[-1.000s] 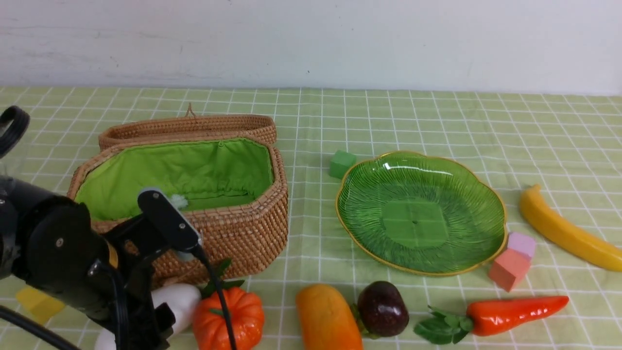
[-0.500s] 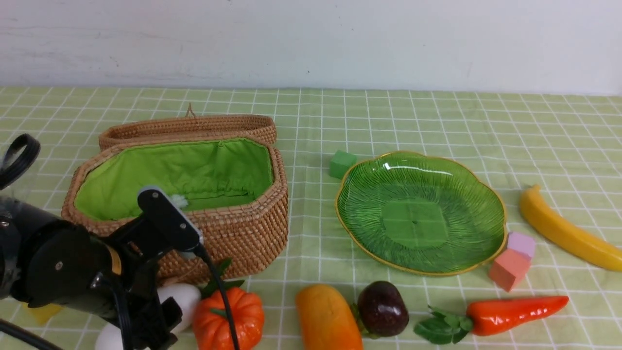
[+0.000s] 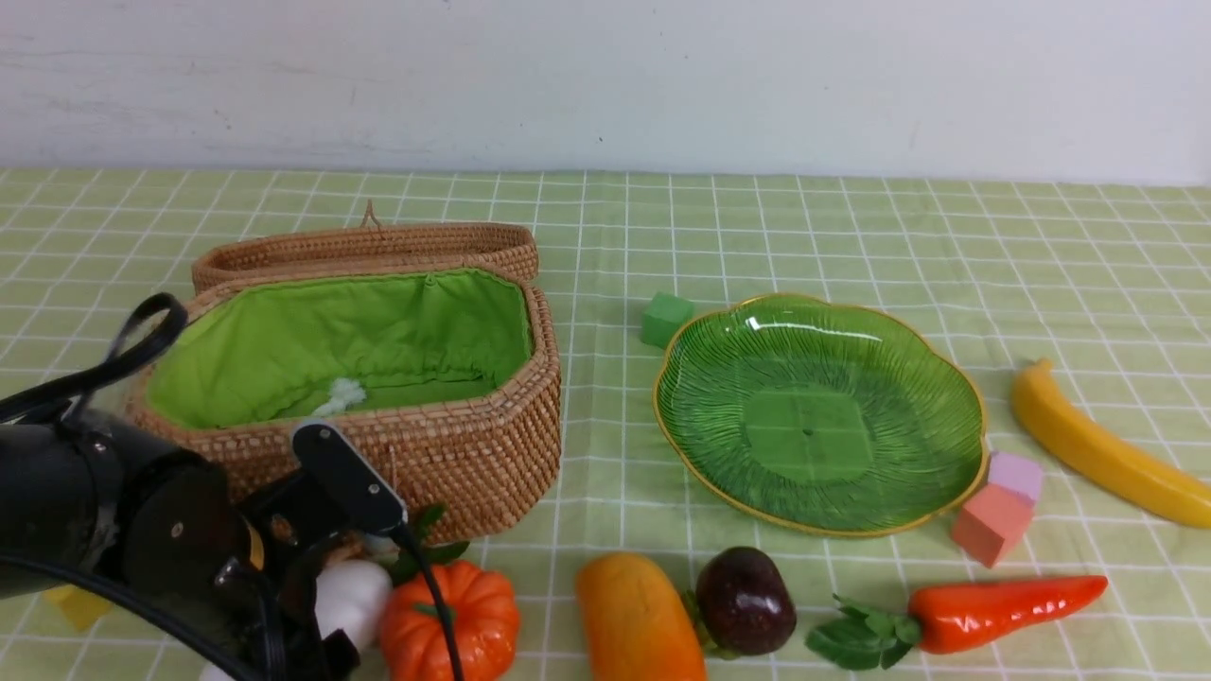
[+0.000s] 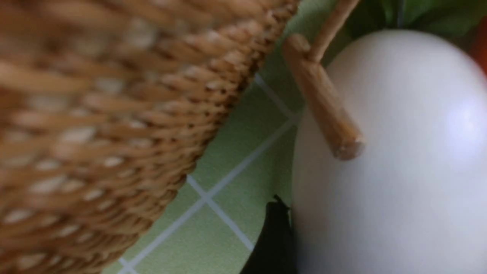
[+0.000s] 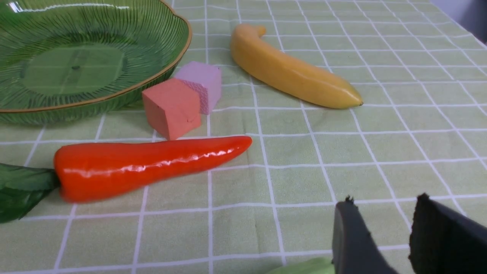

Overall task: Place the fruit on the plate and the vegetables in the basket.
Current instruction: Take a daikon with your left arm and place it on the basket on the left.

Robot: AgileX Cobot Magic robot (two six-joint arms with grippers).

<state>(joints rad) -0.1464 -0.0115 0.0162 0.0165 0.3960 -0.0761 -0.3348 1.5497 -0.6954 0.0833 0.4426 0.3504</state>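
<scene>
**Left gripper (image 3: 326, 653) set about the white radish (image 3: 352, 596) at the desk's (image 3: 851, 218) near edge, left corner**
The radish lies just before the basket's (image 3: 454, 454) front wall, with the pumpkin (image 3: 452, 624) just beside it. The left pincer is released and wide, one black finger (image 4: 276, 236) at the radish's flank. It looks best to close across the thick middle, clear of the basket's wooden toggle (image 4: 323, 110) that hangs across it, and then lift over the rim. The right gripper (image 5: 384, 228) is parted and empty.
</scene>
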